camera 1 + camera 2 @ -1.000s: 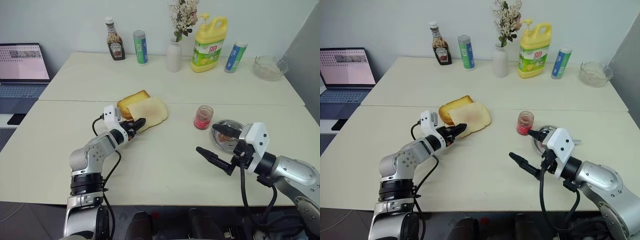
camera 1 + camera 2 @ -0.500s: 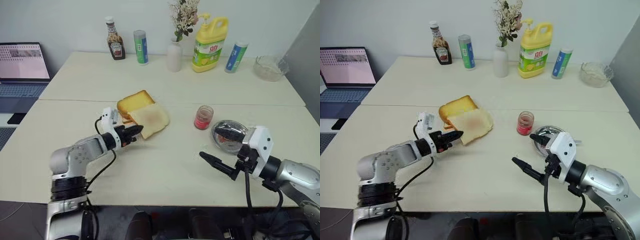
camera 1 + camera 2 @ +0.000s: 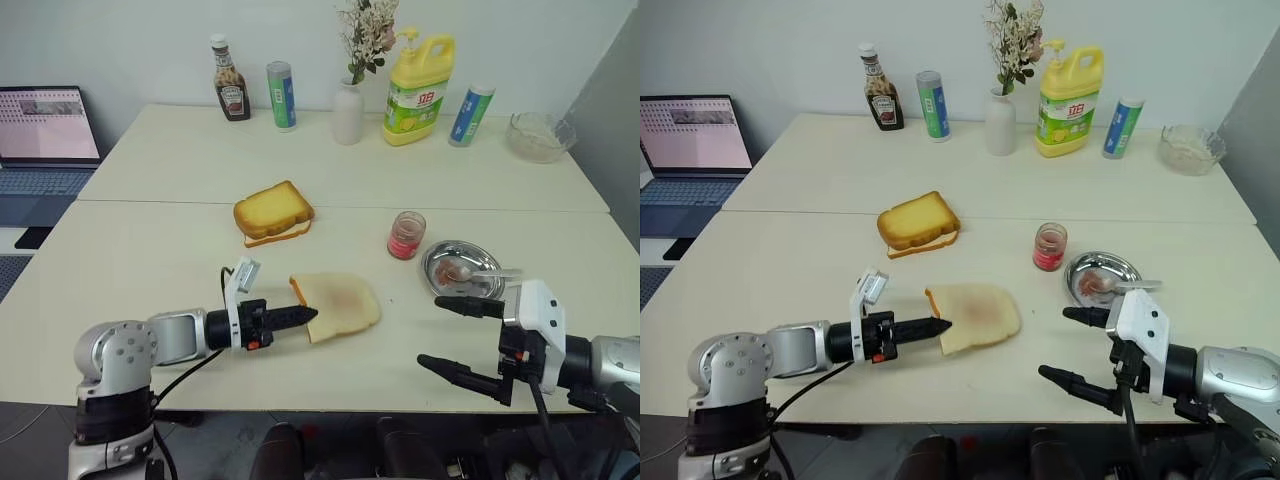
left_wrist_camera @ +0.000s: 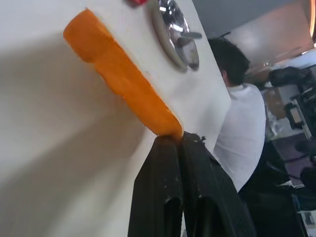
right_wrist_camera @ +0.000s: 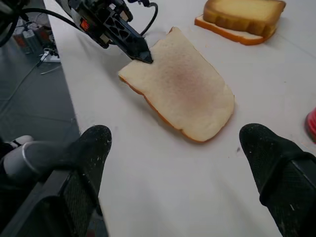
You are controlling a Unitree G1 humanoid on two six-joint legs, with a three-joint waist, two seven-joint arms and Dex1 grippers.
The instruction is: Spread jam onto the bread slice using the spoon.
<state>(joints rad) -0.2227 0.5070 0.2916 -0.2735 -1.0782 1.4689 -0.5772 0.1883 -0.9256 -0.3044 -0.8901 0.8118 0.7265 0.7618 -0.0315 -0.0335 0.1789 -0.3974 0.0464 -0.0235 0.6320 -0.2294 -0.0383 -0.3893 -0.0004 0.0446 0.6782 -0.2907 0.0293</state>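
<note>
The left gripper [image 3: 305,314], jaws closed at the left edge of the bread slice [image 3: 338,304], was moving low over the near table [image 3: 150,250], probably to place it for spreading. The right gripper [image 3: 451,334] hung wide open and empty, near right. Just beyond it, the spoon [image 3: 478,273] lay in the steel dish [image 3: 446,259], beside the jam [image 3: 405,236] jar.

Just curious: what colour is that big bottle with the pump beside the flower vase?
The pump bottle is bright yellow with a green label, clearest in the left eye view.
</note>
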